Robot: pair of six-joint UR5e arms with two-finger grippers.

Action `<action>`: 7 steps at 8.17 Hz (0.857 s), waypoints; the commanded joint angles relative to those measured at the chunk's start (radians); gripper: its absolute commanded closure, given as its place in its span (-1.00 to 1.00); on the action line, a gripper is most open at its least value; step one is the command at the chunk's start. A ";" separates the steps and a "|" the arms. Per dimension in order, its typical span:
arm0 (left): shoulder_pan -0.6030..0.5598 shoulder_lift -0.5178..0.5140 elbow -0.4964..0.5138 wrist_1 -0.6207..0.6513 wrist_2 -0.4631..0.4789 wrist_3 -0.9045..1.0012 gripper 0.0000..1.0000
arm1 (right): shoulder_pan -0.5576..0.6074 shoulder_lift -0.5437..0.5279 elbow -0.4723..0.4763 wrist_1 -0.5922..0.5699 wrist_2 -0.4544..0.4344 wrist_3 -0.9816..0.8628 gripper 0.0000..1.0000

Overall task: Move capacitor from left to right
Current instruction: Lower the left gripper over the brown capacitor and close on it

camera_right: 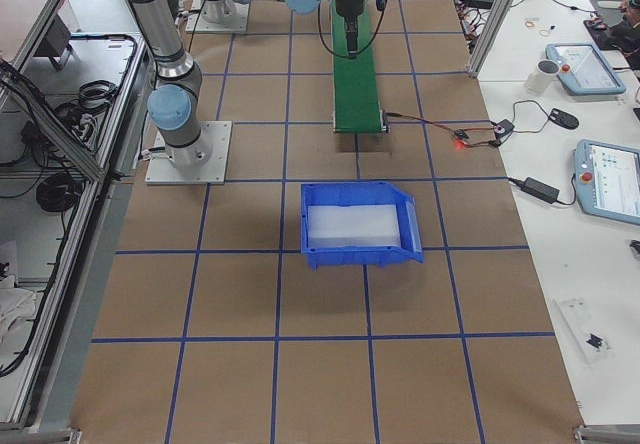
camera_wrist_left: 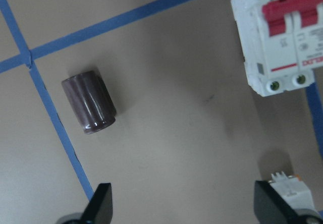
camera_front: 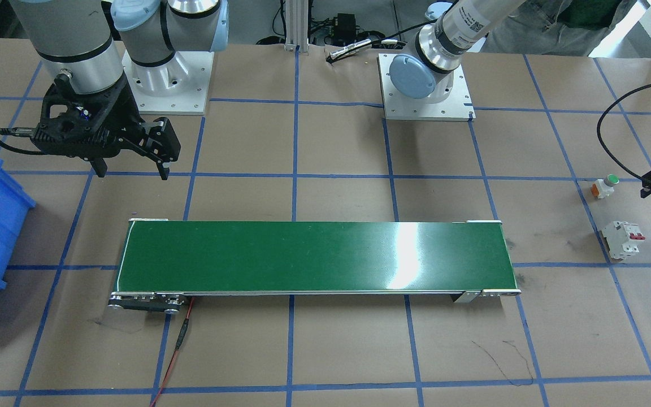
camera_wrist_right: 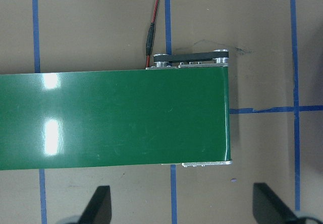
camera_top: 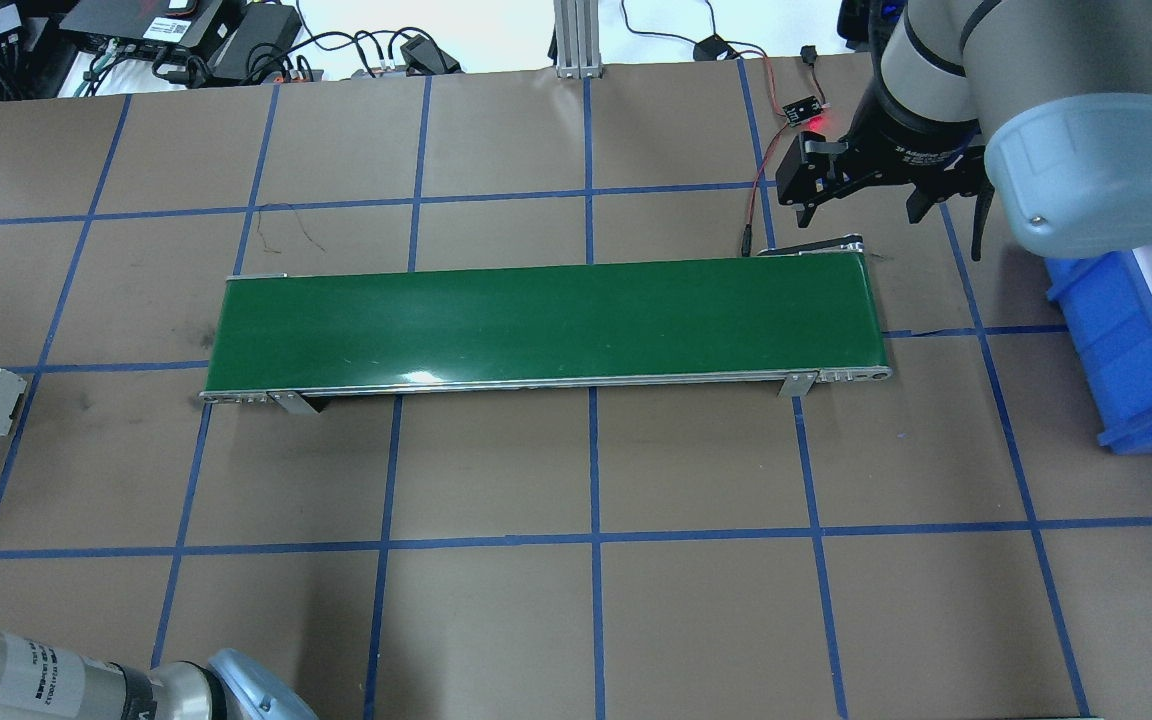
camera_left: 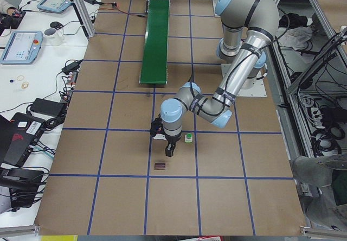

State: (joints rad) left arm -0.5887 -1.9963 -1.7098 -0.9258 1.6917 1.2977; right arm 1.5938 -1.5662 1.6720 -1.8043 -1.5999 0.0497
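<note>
Brown counter (camera_front: 325,350) carries the capacitor (camera_wrist_left: 90,102), ungrasped. Approach is in hand: left pincer (camera_wrist_left: 184,200) is held wide, empty, offset from it. Centring, descent and closing are required.

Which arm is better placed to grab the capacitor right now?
Left. The left gripper hovers open close over the capacitor, which lies just outside its fingers. The right gripper hangs at the opposite end of the conveyor.
</note>
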 commanded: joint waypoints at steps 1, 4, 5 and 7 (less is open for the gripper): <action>0.015 -0.064 0.015 0.132 -0.067 0.023 -1.00 | 0.000 0.000 0.000 0.000 0.000 -0.001 -1.00; 0.027 -0.102 0.056 0.205 -0.104 -0.073 -1.00 | 0.000 0.000 0.000 0.000 0.000 -0.001 -1.00; 0.030 -0.113 0.068 0.205 -0.136 -0.118 -1.00 | 0.000 0.000 0.000 0.000 0.000 0.001 -1.00; 0.047 -0.151 0.072 0.205 -0.177 -0.206 -1.00 | 0.000 0.000 0.000 0.000 0.000 0.002 -1.00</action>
State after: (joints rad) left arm -0.5555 -2.1170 -1.6448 -0.7223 1.5555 1.1749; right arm 1.5938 -1.5662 1.6720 -1.8040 -1.5999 0.0504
